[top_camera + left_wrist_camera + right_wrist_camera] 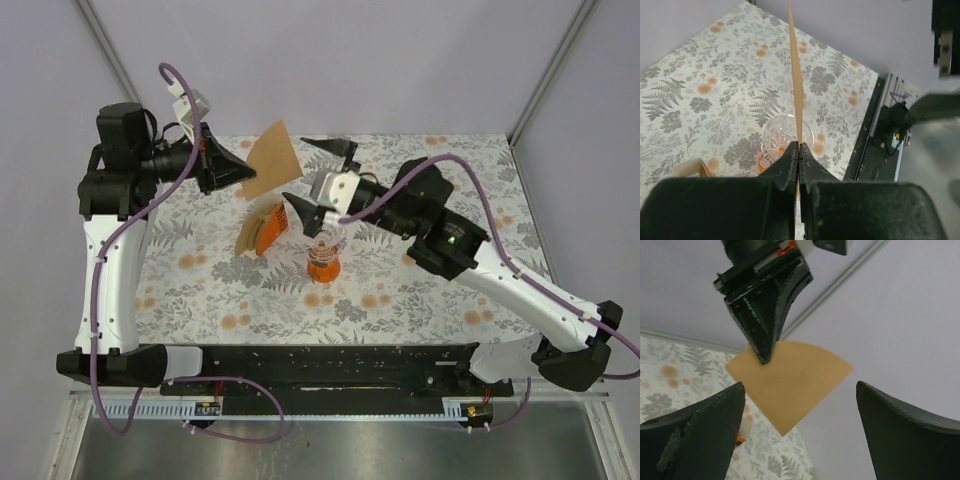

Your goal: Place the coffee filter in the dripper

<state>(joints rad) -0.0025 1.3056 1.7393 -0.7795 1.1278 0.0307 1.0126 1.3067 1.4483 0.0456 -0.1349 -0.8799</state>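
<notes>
Up at the far side of the table [200, 290], top view first: the left gripper [243, 176] is pinched tight on the curved edge of the coffee filter [272, 160], held up in the air. The right gripper [296, 172] gapes wide just beside it, holding nothing. The dripper [324, 258] sits lower down, right of the spare filter stack [262, 228].

Left wrist view: the paper is edge-on, so flat, not coned.

Right wrist view: it hangs between spread fingers [705, 425].

My worry is that a flat filter won't seat. A sloppy grab could crease it or tug it free, or tip the dripper.
</notes>
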